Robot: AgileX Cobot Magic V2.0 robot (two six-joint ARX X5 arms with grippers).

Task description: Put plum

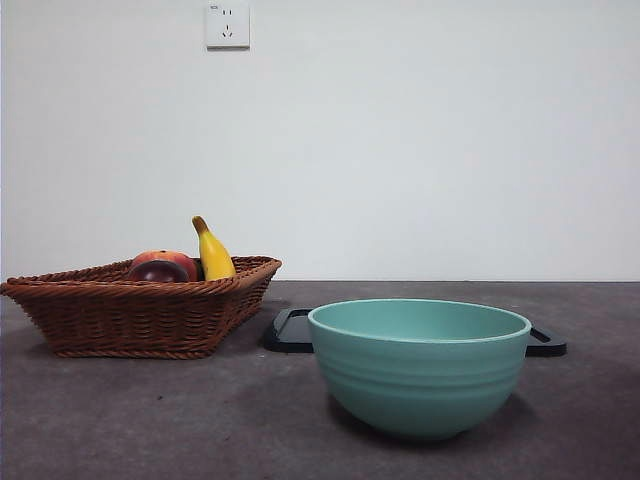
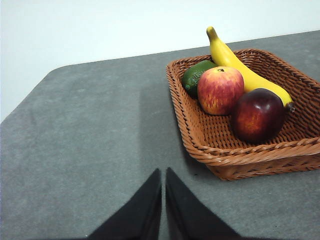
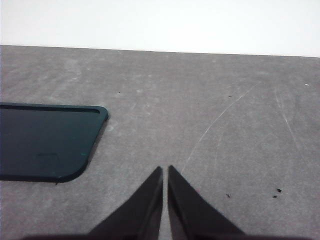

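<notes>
Resting in the wicker basket [image 2: 200, 135], the plum [image 2: 257, 115] touches the banana [image 2: 240, 67] — beside the peach [image 2: 220, 90]. Left hand [image 2: 163, 175] and right hand [image 3: 165, 172] — both clenched, empty, above the surface [image 2: 90, 130].

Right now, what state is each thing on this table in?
Dark maroon plum: lying in the woven wicker basket, untouched.
Teal ceramic bowl: upright, its inside hidden.
Flat black tray: nothing seen on it.
Left gripper: shut, holding nothing.
Right gripper: shut, holding nothing.

A lab-like test bench: bare white wall [image 1: 400, 140], grey table [image 1: 150, 420], wall socket [image 1: 227, 24].
</notes>
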